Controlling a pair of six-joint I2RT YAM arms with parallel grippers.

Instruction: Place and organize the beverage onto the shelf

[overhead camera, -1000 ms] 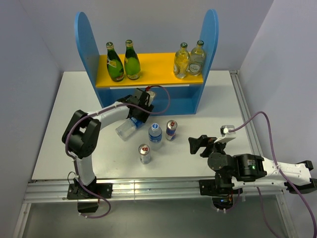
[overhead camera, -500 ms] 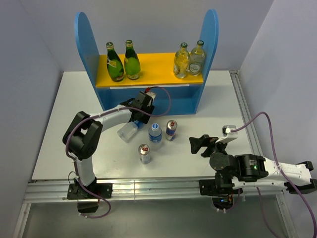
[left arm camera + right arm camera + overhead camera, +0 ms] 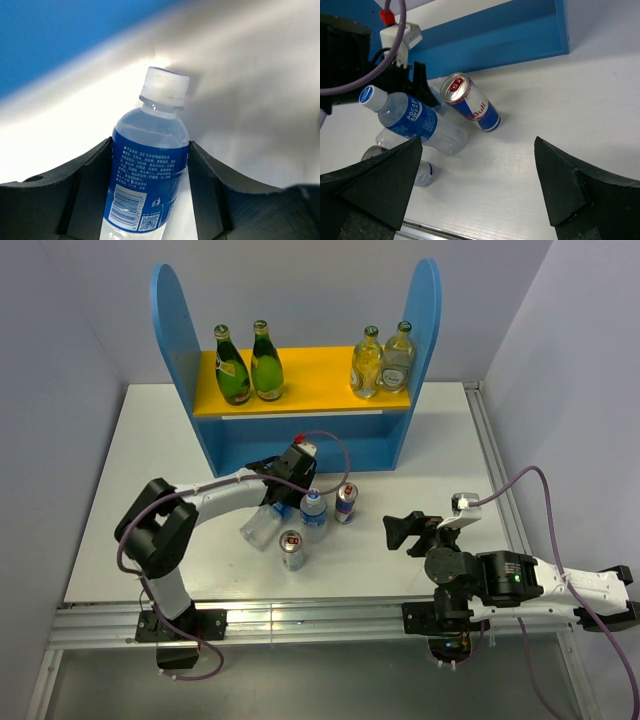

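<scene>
Gripping a water bottle [image 3: 152, 132] around its blue label, your left gripper [image 3: 149, 160] has its jaws partly closed, one finger pressed to each side of the bottle. The bottle is tipped at a slant just in front of the shelf [image 3: 172, 320], cap toward the shelf's blue lower front and base pointing away from it. You cannot tell from these views whether the base rests on the table [image 3: 150, 440] or hangs just above it.

Your right gripper [image 3: 396, 532] is spread wide with nothing between its fingers. It sits well in front of the shelf's right end, facing the drinks.

A second water bottle [image 3: 313, 510] stands upright in front of the shelf's middle, just beside the held one. One can [image 3: 346, 502] stands next to it on the side toward the shelf's right panel, and the other can [image 3: 291, 550] stands farther out from the shelf, near the held bottle's base.

On the shelf's yellow-orange upper board [image 3: 310, 375], two green glass bottles [image 3: 234, 370] stand together at the left end. Two pale clear bottles [image 3: 366, 365] stand together at the right end, against the right panel.
</scene>
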